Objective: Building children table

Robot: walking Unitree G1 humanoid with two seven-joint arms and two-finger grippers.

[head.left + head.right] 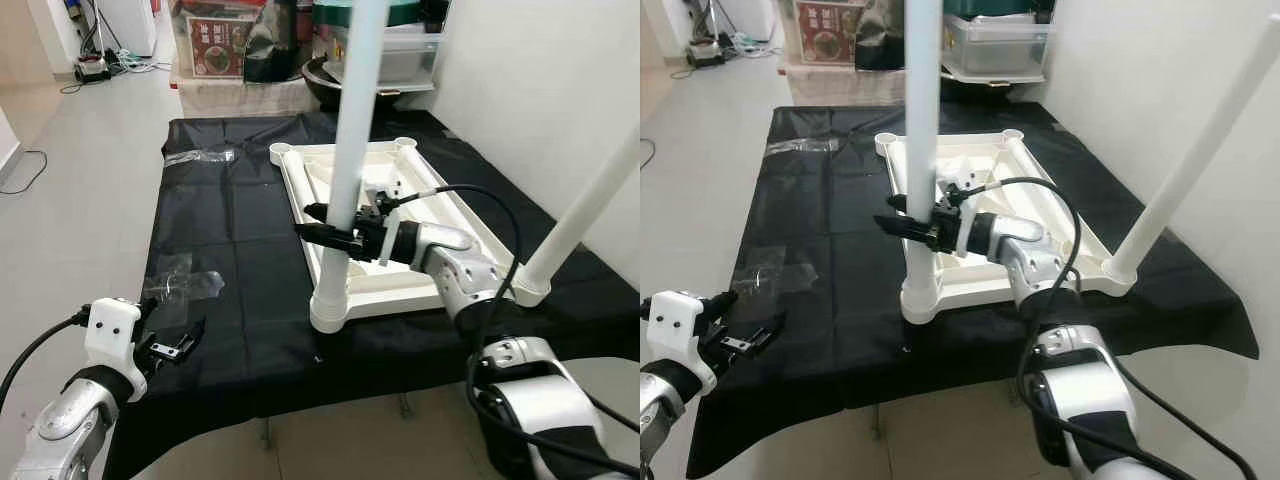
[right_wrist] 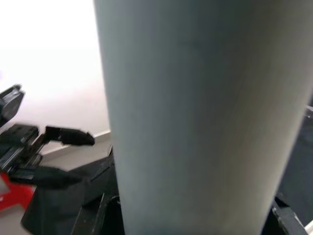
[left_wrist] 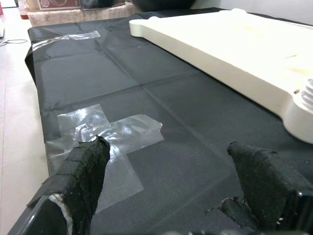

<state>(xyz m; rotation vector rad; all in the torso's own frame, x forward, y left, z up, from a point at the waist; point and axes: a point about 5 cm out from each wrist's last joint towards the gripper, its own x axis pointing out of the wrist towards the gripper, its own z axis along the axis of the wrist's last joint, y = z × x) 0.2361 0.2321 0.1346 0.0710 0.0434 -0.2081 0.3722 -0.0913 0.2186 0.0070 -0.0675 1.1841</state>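
Note:
A white children's table top [image 1: 300,195] lies upside down on a black cloth [image 1: 230,230]. A white leg [image 1: 350,140] stands upright in its near left corner socket [image 1: 330,310]. A second white leg [image 1: 590,210] rises from the near right corner. My right gripper [image 1: 335,230] is shut around the near left leg a little above the socket; in the right wrist view this leg [image 2: 205,112] is pressed close to the camera. My left gripper [image 1: 170,345] hovers open and empty over the cloth's front left corner, its fingers [image 3: 83,171] wide apart.
Clear tape patches [image 3: 102,132] stick to the cloth in front of the left gripper, and a plastic wrapper [image 1: 200,156] lies at the far left. Boxes and a dark bowl [image 1: 325,80] crowd the back. A white wall stands close on the right, tiled floor on the left.

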